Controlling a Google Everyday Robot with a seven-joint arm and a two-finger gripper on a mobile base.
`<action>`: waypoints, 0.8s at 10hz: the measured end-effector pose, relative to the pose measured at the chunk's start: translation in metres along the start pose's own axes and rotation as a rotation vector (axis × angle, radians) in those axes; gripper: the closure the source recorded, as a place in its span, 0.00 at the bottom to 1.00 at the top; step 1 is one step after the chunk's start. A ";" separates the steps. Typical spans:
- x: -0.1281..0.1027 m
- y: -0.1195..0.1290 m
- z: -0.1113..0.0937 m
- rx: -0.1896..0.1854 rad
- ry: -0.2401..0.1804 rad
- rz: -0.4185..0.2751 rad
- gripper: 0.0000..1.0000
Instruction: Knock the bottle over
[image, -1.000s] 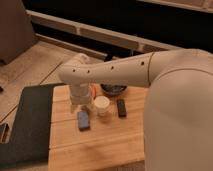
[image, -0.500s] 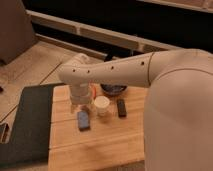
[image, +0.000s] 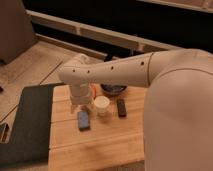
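The bottle (image: 93, 91) shows only as a slim orange-red sliver on the wooden table (image: 100, 145), mostly hidden behind my arm's wrist. My gripper (image: 80, 106) hangs down from the wrist just left of the bottle and close beside it; whether it touches the bottle cannot be told. A white round cup (image: 102, 105) stands just right and in front of the bottle. A flat blue block (image: 83, 120) lies on the table right below the gripper.
A small black flat object (image: 121, 107) lies right of the cup. A dark bowl (image: 114, 89) sits behind the cup. A dark mat (image: 30, 125) lies left of the table. My white arm (image: 175, 100) fills the right side.
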 end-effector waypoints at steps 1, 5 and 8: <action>-0.004 0.000 0.002 -0.003 0.012 0.003 0.35; -0.024 -0.028 0.042 0.025 0.173 0.081 0.35; -0.047 -0.033 0.053 0.041 0.211 0.079 0.35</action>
